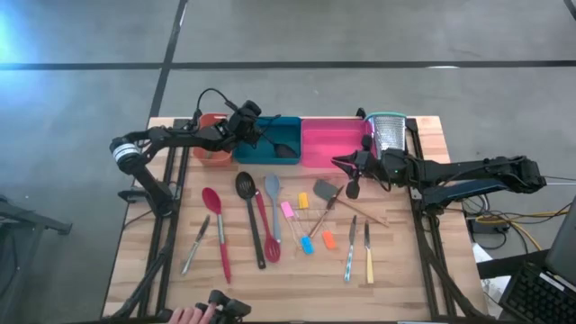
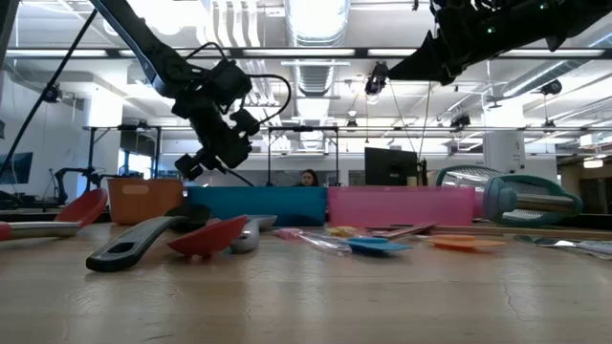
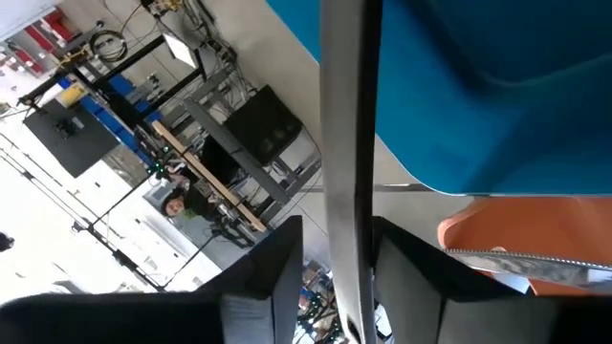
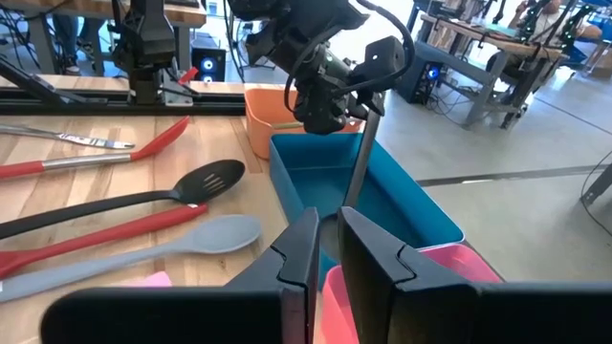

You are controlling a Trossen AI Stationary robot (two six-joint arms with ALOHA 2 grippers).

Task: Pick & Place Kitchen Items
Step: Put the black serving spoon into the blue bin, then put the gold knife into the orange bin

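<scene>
In the high view, the left gripper (image 1: 255, 129) is in the upper middle of the frame, at the left end of the teal tray (image 1: 290, 160). A black utensil (image 1: 277, 144) runs from it to the lower right into the tray, so its long axis slants down across the tray. The right gripper (image 1: 346, 165) sits right of centre, over the lower edge of the pink tray (image 1: 326, 155), with no tool to be seen at its tip. In the low view, upper left, the left gripper (image 2: 196, 164) hangs above the teal tray (image 2: 256, 204). In the left wrist view a grey handle (image 3: 346, 153) stands between the fingers (image 3: 277, 277) with small gaps, so the grip looks loosened; I cannot tell if it is free. In the right wrist view, the right gripper (image 4: 327, 250) is nearly closed; a hold I cannot see there.
</scene>
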